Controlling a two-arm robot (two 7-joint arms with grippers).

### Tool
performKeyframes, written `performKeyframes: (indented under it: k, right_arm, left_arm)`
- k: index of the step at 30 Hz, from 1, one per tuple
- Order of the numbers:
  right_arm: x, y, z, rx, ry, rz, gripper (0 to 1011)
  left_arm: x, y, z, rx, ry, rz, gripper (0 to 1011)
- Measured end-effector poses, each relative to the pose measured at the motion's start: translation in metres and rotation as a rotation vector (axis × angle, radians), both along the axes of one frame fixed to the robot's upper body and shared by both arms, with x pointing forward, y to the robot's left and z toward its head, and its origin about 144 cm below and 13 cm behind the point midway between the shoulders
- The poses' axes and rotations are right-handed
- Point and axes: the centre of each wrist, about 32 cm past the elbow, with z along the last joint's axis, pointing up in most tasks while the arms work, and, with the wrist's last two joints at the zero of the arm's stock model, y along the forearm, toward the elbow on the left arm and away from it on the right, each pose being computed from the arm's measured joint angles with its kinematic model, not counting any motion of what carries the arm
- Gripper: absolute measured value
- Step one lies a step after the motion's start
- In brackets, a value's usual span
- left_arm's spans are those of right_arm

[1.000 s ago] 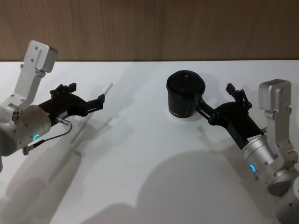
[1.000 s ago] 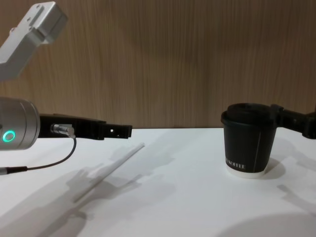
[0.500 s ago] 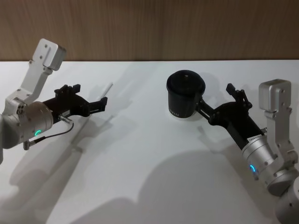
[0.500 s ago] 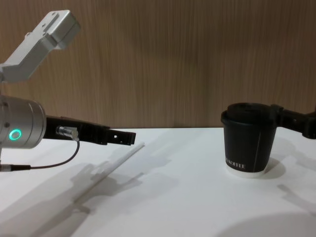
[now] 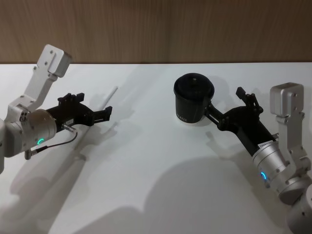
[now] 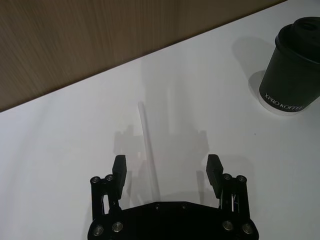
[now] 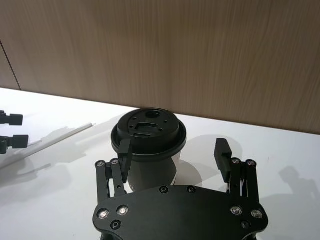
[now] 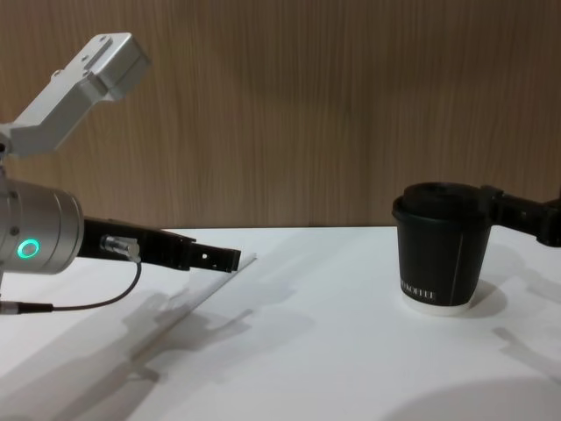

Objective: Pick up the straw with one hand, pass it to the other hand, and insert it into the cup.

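The white straw lies flat on the worktop, on the left side. The left end effector hangs over it with its fingers spread wide, holding nothing. The black cup stands up on the right. The right end effector is just beside the cup, fingers wide apart too, holding nothing.
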Motion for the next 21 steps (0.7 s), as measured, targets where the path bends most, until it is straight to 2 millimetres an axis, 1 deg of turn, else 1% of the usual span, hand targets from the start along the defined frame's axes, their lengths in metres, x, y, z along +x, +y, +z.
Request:
performKeyframes:
  k: [21]
  right_arm:
    - [0.000, 0.000, 0.000, 0.000, 0.000, 0.000, 1001]
  left_arm:
    - [-0.018, -0.004, -0.002, 0.006, 0.017, 0.028, 1003]
